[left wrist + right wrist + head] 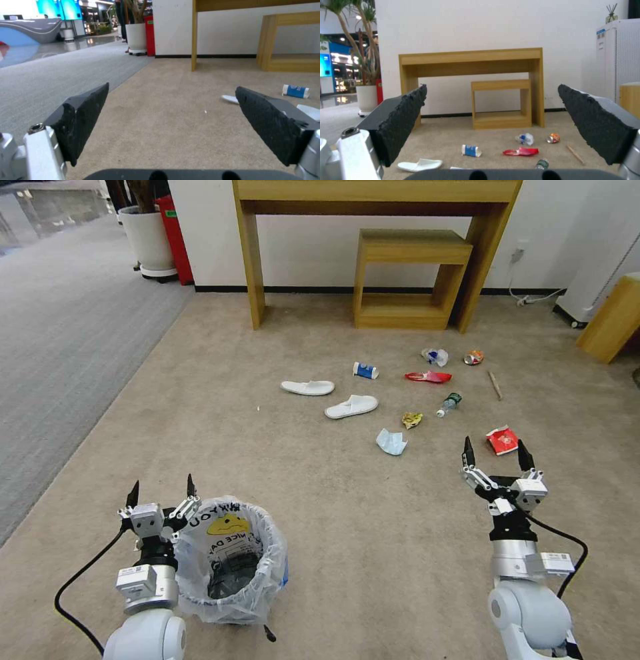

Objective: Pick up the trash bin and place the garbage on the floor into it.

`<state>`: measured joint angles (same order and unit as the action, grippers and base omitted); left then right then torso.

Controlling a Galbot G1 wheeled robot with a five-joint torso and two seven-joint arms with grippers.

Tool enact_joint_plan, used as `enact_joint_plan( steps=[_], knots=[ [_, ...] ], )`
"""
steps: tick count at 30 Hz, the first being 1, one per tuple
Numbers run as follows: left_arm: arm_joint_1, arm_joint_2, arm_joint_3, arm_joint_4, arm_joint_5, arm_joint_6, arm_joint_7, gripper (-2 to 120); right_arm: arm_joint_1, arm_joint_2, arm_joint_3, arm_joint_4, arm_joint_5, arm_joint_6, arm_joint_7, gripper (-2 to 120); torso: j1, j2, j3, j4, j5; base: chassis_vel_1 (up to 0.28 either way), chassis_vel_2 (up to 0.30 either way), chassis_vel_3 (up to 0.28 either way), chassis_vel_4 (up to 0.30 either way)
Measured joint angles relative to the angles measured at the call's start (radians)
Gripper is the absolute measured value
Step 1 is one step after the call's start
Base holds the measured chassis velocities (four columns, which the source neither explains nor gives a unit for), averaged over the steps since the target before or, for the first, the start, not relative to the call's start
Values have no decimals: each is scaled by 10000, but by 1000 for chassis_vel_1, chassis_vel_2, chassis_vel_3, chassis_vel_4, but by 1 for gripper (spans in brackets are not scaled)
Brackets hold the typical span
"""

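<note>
The trash bin (230,563), dark and lined with a clear printed bag, stands upright on the beige floor (333,513) at the near left. My left gripper (162,487) is open just beside the bin's left rim, holding nothing; its open fingers (86,112) frame bare carpet. My right gripper (495,450) is open at the right, just short of a red packet (502,440). Garbage lies ahead: two white slippers (308,387) (351,407), a blue-white cup (365,371) (471,150), a red wrapper (428,377), a blue mask (391,442), a can (473,357), a small bottle (449,404) and a stick (495,385).
A wooden console table (377,193) with a small wooden shelf unit (407,280) under it stands against the far wall. Grey ribbed carpet (60,347) runs along the left, with a white planter (148,240) at its end. A wooden box (613,317) sits at the far right.
</note>
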<state>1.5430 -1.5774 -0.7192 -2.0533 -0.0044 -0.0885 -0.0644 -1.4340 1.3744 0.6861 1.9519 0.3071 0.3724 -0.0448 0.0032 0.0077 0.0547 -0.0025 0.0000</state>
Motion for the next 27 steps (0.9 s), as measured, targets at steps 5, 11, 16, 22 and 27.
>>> enact_joint_plan(
  steps=[5,11,16,22,27],
  knots=[
    [10,58,9,0,-55,78,-57,100,-47,-76,-18,54,32,-90,25,100,0,-1,0,0,0,0,0,0,0],
    [53,214,74,-65,-166,456,-179,100,-95,-197,-20,46,60,-166,110,100,0,0,0,0,0,0,0,0,0],
    [409,778,306,-596,-912,1708,-896,100,-74,-414,-127,4,295,-337,269,100,0,-1,0,2,1,0,0,0,0],
    [728,1745,423,-1049,-2172,2757,-1704,100,-105,-556,-110,-55,359,-415,305,100,0,0,0,0,-2,0,0,0,0],
    [903,2420,530,-1324,-2951,3270,-2356,100,-110,-566,-149,-118,375,-447,314,100,0,0,0,0,-1,0,0,0,0]
  ],
)
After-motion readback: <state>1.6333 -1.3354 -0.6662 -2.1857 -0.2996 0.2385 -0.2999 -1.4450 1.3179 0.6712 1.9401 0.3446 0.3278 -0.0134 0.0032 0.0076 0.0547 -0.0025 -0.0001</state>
